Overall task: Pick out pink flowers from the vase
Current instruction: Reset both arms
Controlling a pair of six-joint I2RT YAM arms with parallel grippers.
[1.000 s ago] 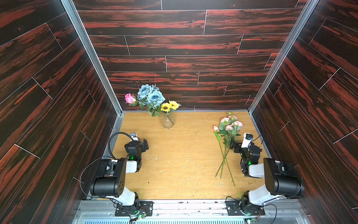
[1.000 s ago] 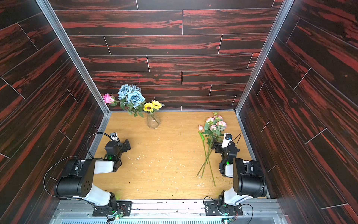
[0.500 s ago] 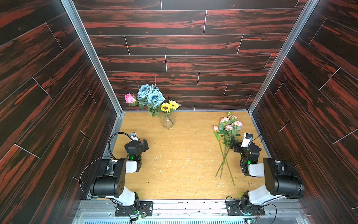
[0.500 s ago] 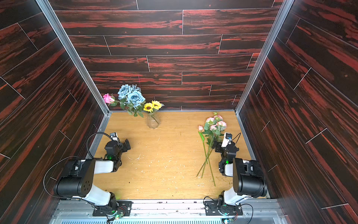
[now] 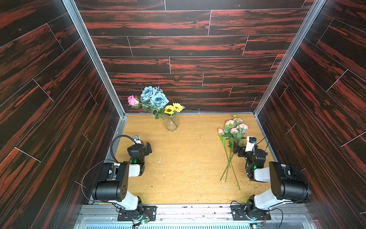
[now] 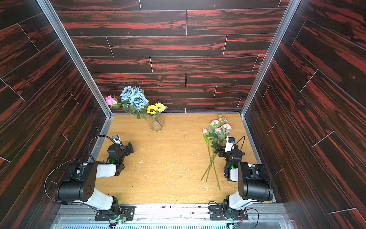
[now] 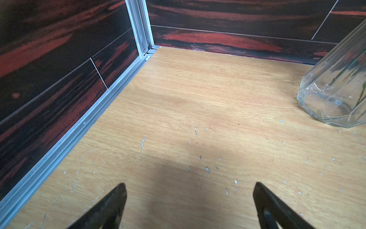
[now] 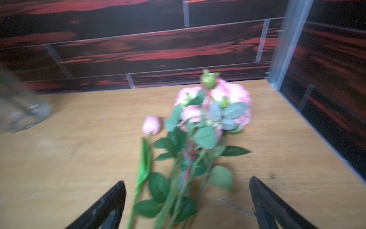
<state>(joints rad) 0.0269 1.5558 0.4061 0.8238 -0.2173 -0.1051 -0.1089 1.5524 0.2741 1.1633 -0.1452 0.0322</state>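
Note:
The clear glass vase (image 5: 171, 124) (image 6: 156, 124) stands at the back of the table, holding a bright pink rose (image 5: 132, 100), dusty-blue roses (image 5: 154, 96) and yellow sunflowers (image 5: 173, 108). Pale pink flowers (image 5: 234, 126) (image 8: 213, 107) lie on the table at the right, their green stems (image 5: 229, 162) running toward the front. My right gripper (image 5: 236, 148) (image 8: 187, 183) is open, low beside them, with the stems showing between its fingers in the blurred right wrist view. My left gripper (image 5: 148, 147) (image 7: 190, 186) is open and empty over bare wood, the vase (image 7: 336, 89) ahead of it.
Dark red wood-pattern walls (image 5: 188, 59) close the table in at the back and both sides, with aluminium rails (image 7: 79, 126) along the table's edges. The wooden tabletop (image 5: 188, 158) is scratched in the middle.
My right gripper has shifted slightly toward the stems lying on the table. The left arm, the vase and the flowers have not moved.

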